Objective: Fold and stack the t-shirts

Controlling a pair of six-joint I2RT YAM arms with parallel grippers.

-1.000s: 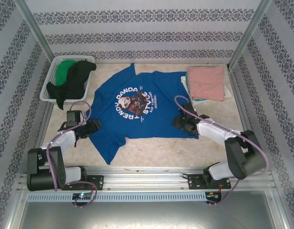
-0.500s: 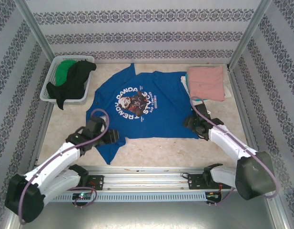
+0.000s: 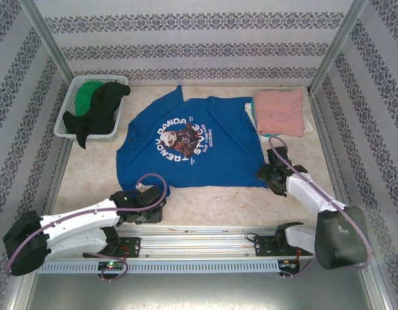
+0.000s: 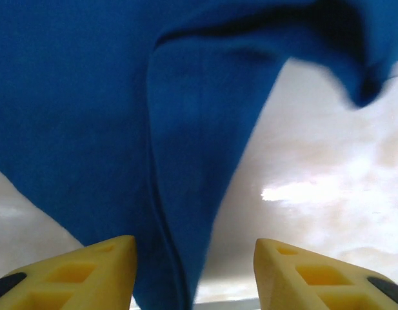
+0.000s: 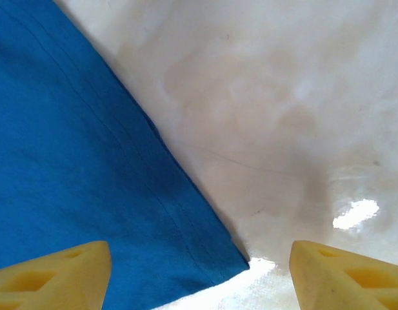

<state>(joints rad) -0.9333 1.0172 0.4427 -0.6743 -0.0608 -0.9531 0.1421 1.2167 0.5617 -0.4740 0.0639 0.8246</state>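
Marble tabletop (image 3: 211,201): blue t-shirt (image 3: 192,145), "PANDA" print; L hand (image 4: 193,258), R hand (image 5: 200,258) both open, nothing held.

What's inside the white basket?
The white basket holds a green t-shirt and a black t-shirt that hangs over its rim. Anything beneath them is covered, so I cannot tell.

White plastic slatted basket (image 3: 69,98) sits at the far-left corner of a pale beige, marbled tabletop (image 3: 89,168), close to the back wall. On 3 sides, walls (image 3: 186,48) carry white wallpaper w/ dark floral bands: horizontal at the back, slanting along both sides. Silver metal posts (image 3: 47,39) rise from the far corners, leaning outward. A ribbed aluminium rail (image 3: 199,236) runs along the near edge; nearer than that, a grey metal sheet (image 3: 199,287).
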